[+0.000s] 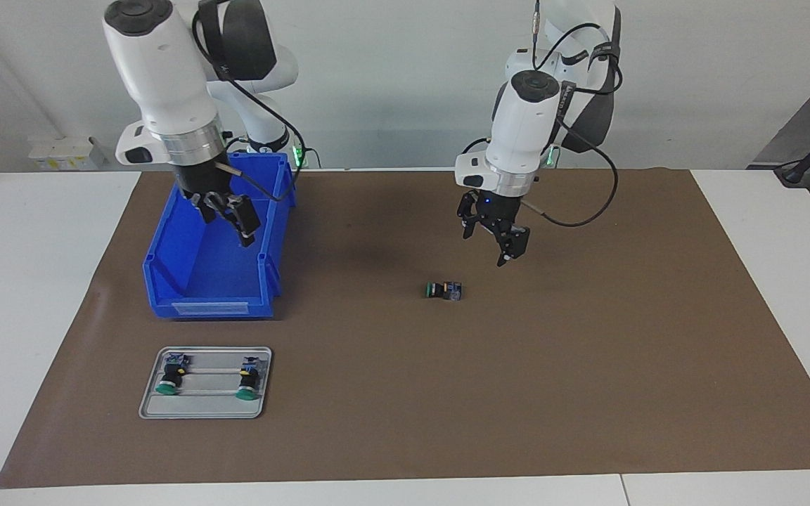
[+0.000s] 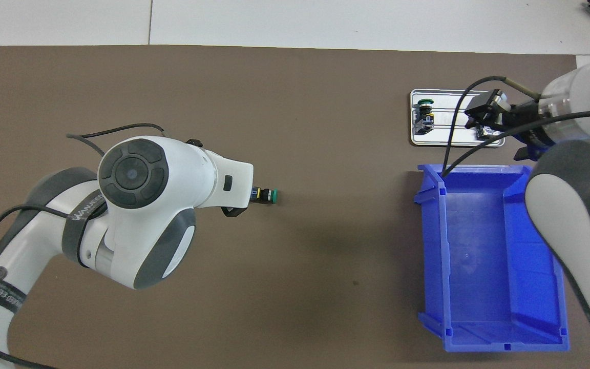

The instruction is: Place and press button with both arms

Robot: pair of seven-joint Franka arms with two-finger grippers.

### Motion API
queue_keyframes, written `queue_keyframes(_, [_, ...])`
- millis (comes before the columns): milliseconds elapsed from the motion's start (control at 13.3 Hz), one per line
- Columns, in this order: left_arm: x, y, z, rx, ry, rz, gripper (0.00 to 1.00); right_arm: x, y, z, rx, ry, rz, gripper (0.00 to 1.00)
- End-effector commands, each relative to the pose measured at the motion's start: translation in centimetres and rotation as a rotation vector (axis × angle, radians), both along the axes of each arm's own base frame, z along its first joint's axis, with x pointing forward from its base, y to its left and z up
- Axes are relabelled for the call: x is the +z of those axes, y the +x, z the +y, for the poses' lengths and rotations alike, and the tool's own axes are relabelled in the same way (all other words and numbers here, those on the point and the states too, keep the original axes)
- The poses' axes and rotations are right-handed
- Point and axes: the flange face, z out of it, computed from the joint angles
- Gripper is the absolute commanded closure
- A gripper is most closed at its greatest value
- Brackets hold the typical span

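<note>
One button (image 1: pixel 444 289) (image 2: pixel 265 195) lies on its side on the brown mat, near the table's middle, its green cap pointing toward the right arm's end. My left gripper (image 1: pixel 486 247) hangs open over the bare mat close beside it and touches nothing. In the overhead view the left wrist hides only its back end; one fingertip (image 2: pixel 231 211) shows. Two more buttons (image 1: pixel 171 372) (image 1: pixel 249 376) lie in a grey tray (image 1: pixel 206 411) (image 2: pixel 456 139). My right gripper (image 1: pixel 228 226) (image 2: pixel 482 123) hangs open and empty, high up near the tray and the blue bin's edge.
The blue bin (image 2: pixel 489 256) stands open on the mat at the right arm's end, nearer to the robots than the tray. In the overhead view the raised right gripper covers one tray button; the other (image 2: pixel 424 110) shows. White tabletop borders the mat.
</note>
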Motion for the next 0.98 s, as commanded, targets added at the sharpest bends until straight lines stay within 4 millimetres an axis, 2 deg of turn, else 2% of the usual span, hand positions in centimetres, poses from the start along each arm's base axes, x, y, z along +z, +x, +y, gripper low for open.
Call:
queue_keyframes(0, [-0.9,-0.8,-1.3,-0.12,-0.004,-0.033,0.0,1.1,-1.5,-3.6,0.147,0.016,0.022,0.0])
queue_keyframes(150, [-2.3,-1.7,-2.3,-0.168,0.011,-0.012,0.0,2.7,-2.6,-4.9,0.225,0.001,0.02,0.0])
queue_keyframes(225, [-3.7,-1.9,-2.9,-0.187,0.022,0.009,0.0,3.4,-3.0,-5.1,0.254,-0.009,0.01,0.0])
queue_keyframes(300, [-5.3,-2.0,-3.7,-0.199,0.031,0.032,0.0,3.5,-3.1,-5.1,0.286,-0.011,0.012,0.0])
queue_keyframes(375, [-6.6,-2.2,-4.8,-0.215,0.035,0.044,0.04,3.4,-3.8,-5.0,0.32,-0.009,0.034,0.0])
queue_keyframes(450, [-8.0,-2.3,-5.5,-0.225,0.037,0.053,0.12,3.1,-4.2,-4.5,0.339,-0.004,0.051,0.0])
queue_keyframes(525, [-8.8,-2.6,-6.1,-0.236,0.041,0.058,0.14,2.7,-4.5,-4.2,0.346,-0.001,0.063,0.0])
queue_keyframes(675, [-10.7,-2.4,-7.0,-0.243,0.042,0.07,0.1,2.7,-4.4,-4.2,0.353,-0.004,0.06,0.0])
queue_keyframes(825, [-12.6,-2.3,-8.0,-0.254,0.032,0.061,0.09,2.9,-4.3,-5.1,0.429,-0.012,0.057,0.0])
queue_keyframes(900, [-12.6,-2.2,-8.0,-0.254,0.028,0.055,0.09,2.9,-4.3,-5.6,0.437,-0.012,0.06,0.0])
